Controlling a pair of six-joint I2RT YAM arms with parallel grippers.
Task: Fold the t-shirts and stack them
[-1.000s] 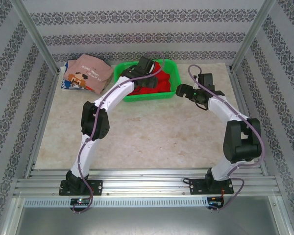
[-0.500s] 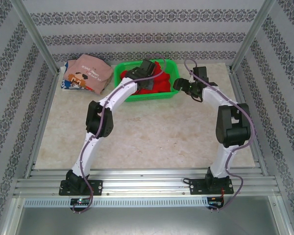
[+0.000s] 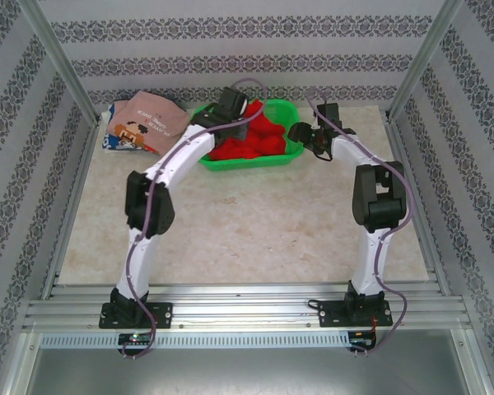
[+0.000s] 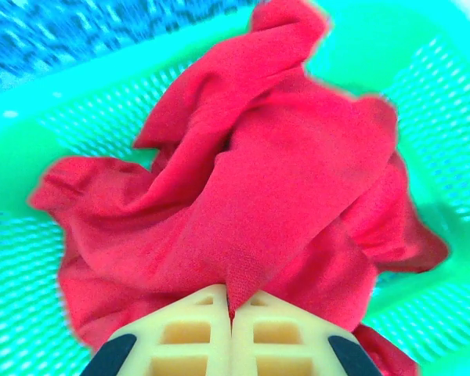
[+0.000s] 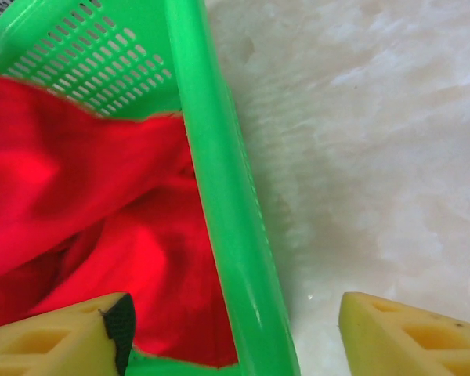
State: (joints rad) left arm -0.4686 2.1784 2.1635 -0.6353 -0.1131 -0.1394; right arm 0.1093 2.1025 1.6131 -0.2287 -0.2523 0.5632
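The left pincer is clamped shut on a fold of the red t-shirt, which lies bunched just ahead of it inside the green basket. The right pincer stands wide, its jaws straddling the basket's rim. The step in hand looks like fetching the shirt. Next, it probably needs lifting clear onto the table.

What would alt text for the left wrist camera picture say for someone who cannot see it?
The left tool, its two pale yellow fingers shut together at the bottom edge, pinches a fold of a crumpled red t-shirt. The shirt lies bunched in a green mesh basket.
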